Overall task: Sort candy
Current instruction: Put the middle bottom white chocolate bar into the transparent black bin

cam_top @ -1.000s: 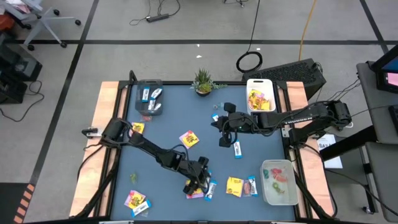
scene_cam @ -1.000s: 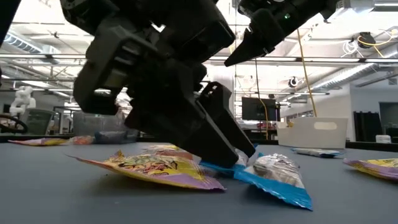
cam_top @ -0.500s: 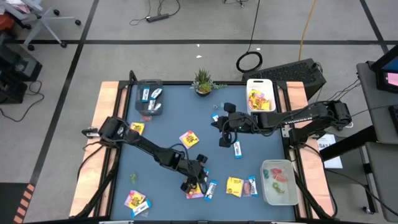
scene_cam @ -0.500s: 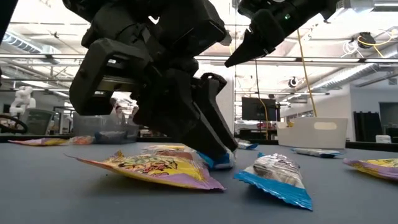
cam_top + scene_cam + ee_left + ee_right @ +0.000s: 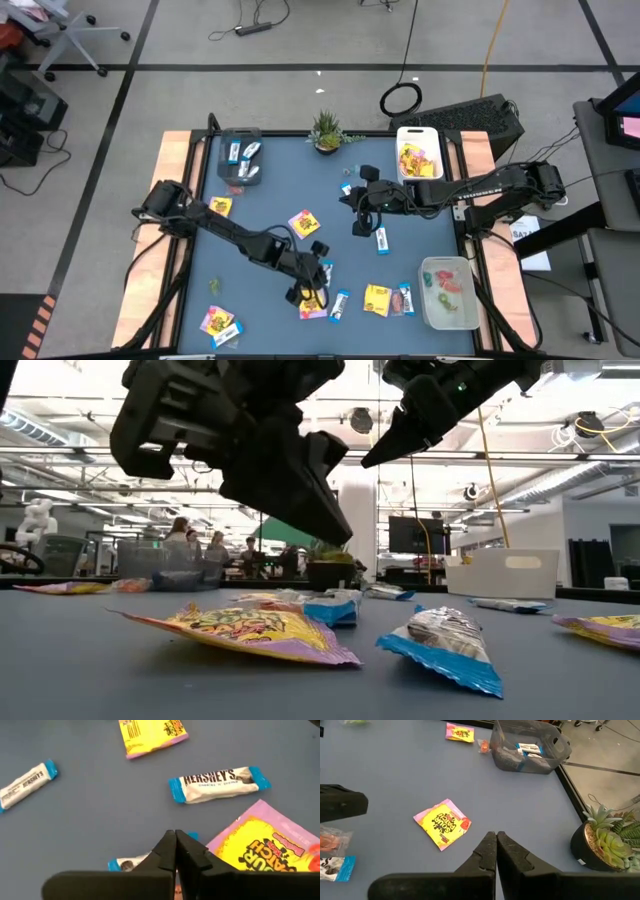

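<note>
— Two fingers of left gripper (image 5: 306,292) pressed together, pinching nothing; blue-and-white bar (image 5: 131,864) lying beneath, toward table's six o'clock, just beside yellow packet (image 5: 260,847)
— Spread wide, straddle bar's narrow width, avoid packet. Right gripper (image 5: 360,228), pressed together too, hovering near centre

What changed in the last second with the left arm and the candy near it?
The left gripper closed with nothing between its fingers and lifted off the table, leaving the blue-and-white bar lying beside the yellow packet. The right gripper stayed shut above the table's middle; the other candy did not move.
</note>
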Controlling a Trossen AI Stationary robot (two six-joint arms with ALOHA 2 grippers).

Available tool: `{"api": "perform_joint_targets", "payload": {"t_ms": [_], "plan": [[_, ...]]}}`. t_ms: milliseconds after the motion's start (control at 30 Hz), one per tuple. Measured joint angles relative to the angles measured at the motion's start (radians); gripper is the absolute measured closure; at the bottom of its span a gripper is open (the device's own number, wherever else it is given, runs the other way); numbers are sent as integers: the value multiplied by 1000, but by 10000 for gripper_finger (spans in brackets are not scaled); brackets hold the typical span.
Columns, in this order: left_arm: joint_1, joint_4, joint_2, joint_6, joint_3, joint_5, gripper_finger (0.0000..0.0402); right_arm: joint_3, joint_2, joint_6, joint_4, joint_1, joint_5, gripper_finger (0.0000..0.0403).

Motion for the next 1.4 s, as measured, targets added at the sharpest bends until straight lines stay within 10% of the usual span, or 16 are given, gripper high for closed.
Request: {"api": "perform_joint_targets", "payload": {"t_ms": [567,1100,1400], "plan": [[-6,69,108,229,0,-66,165,0,0,-2,3,0,0,403],[53,104,108,221,0,-112,216,0,0,-4,7,0,0,403],[109,100,108,-215,0,-167,218,0,0,-4,7,0,0,403]]}}
